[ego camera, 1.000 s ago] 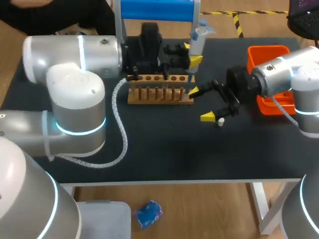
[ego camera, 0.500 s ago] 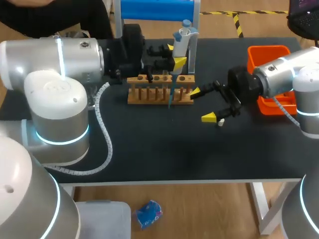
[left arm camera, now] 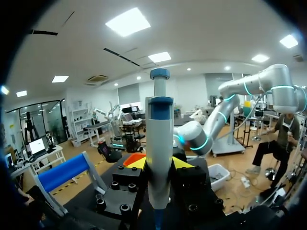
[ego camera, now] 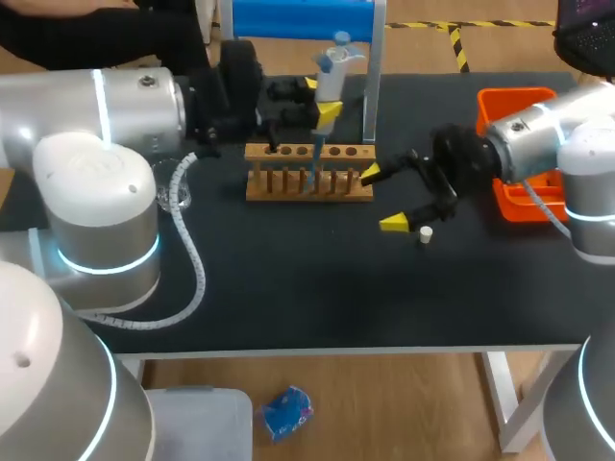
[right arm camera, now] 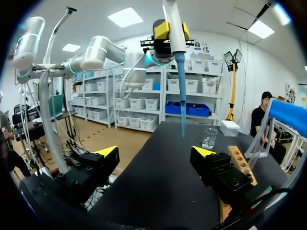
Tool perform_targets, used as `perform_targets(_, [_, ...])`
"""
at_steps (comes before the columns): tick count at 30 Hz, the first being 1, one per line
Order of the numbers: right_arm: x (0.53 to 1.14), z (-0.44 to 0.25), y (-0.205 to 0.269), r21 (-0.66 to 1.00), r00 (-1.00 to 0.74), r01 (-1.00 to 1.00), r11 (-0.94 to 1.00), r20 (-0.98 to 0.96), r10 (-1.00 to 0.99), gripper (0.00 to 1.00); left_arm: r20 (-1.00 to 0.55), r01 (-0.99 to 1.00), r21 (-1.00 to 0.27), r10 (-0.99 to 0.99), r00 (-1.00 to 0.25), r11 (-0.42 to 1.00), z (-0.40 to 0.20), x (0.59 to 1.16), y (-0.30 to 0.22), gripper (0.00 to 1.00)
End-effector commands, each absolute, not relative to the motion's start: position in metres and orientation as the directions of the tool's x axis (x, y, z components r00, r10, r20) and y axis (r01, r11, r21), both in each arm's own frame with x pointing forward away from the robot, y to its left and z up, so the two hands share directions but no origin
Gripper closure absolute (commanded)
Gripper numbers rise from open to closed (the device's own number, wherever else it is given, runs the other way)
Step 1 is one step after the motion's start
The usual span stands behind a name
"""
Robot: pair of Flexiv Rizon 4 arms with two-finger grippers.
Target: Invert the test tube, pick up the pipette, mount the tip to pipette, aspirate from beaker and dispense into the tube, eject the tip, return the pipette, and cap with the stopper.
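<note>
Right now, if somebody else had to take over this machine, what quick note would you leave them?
Left gripper: shut on the pipette, blue tip mounted, held over the wooden rack.
Right gripper: open and empty, beside the rack's end. The stopper lies on the table next to it.
Beaker: standing on the table.
Done: pipette picked up, tip on. Liquid in the tip: cannot tell.
Left: aspirate from the beaker if not yet done, dispense, eject tip, return pipette, cap.
</note>
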State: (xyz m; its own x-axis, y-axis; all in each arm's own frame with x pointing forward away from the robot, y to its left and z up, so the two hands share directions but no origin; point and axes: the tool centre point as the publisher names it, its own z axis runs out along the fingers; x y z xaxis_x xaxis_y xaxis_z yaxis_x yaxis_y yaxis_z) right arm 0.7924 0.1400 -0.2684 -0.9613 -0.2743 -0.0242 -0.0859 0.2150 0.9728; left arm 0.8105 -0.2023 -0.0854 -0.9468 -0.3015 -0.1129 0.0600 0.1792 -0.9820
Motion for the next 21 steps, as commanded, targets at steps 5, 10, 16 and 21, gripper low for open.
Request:
perform_targets(5, [0.784,-0.261,0.19,0.945,-0.983,-0.116,0.307,-0.065,-0.171,0.0,-0.125,0.068,-0.983,-0.344,-0.931,0.173,-0.085,0.81,-0.12,1.0])
perform_targets(10, [0.783,-0.261,0.215,0.937,-0.993,-0.106,0.333,-0.084,-0.08,0.0,-0.131,0.063,-0.982,-0.4,-0.907,0.178,-0.083,0.82,-0.088,1.0])
perform_targets(16, [0.783,-0.258,0.232,0.937,-0.995,-0.101,0.336,-0.088,-0.055,0.0,-0.134,0.051,-0.981,-0.465,-0.875,0.186,-0.086,0.83,-0.064,1.0])
perform_targets(21, [0.783,-0.258,0.232,0.937,-0.995,-0.101,0.336,-0.088,-0.055,0.0,-0.134,0.051,-0.981,-0.465,-0.875,0.186,-0.086,0.83,-0.064,1.0])
